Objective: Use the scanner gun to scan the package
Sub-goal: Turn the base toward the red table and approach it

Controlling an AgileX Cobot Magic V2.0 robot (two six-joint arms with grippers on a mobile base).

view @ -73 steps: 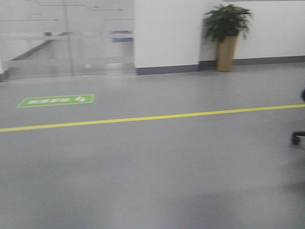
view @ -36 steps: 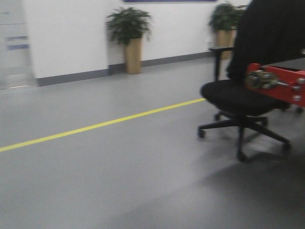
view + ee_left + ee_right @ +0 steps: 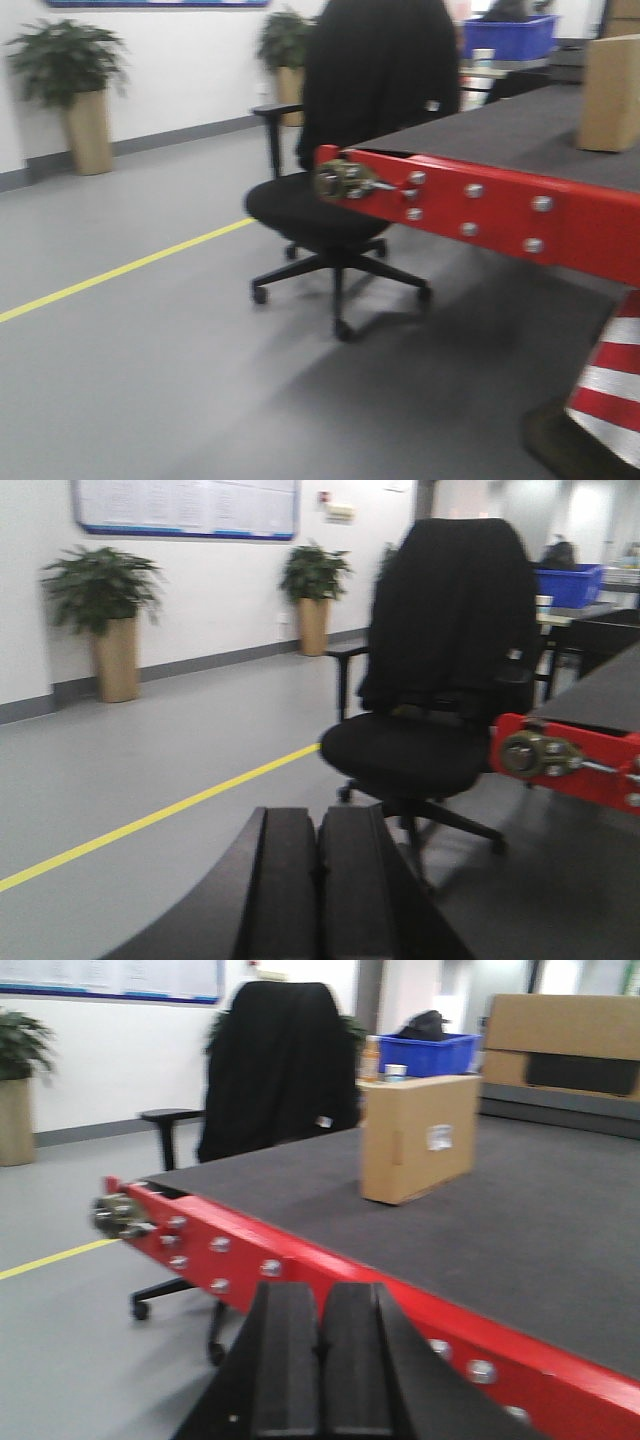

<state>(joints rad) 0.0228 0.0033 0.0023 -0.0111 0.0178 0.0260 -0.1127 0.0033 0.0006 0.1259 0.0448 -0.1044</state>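
Note:
The package (image 3: 420,1138) is a tan cardboard box with a small white label, standing upright on the dark table top; the front view catches it at the far right (image 3: 610,92). The scanner gun is out of view. My left gripper (image 3: 318,820) is shut with nothing between its black fingers and hangs over the grey floor, short of the table's red corner. My right gripper (image 3: 320,1295) is also shut and empty, just in front of the table's red edge, with the package well beyond it.
A red-framed table (image 3: 500,205) with a dark top (image 3: 520,1210) fills the right. A black office chair (image 3: 340,200) draped with a jacket stands at its corner. A red-and-white striped cone (image 3: 605,390) is low right. A blue bin (image 3: 430,1050) and a larger cardboard box (image 3: 560,1030) sit behind.
The front view has swung right: the chair and red table slid leftward across the frame, and the package and striped cone came into sight.

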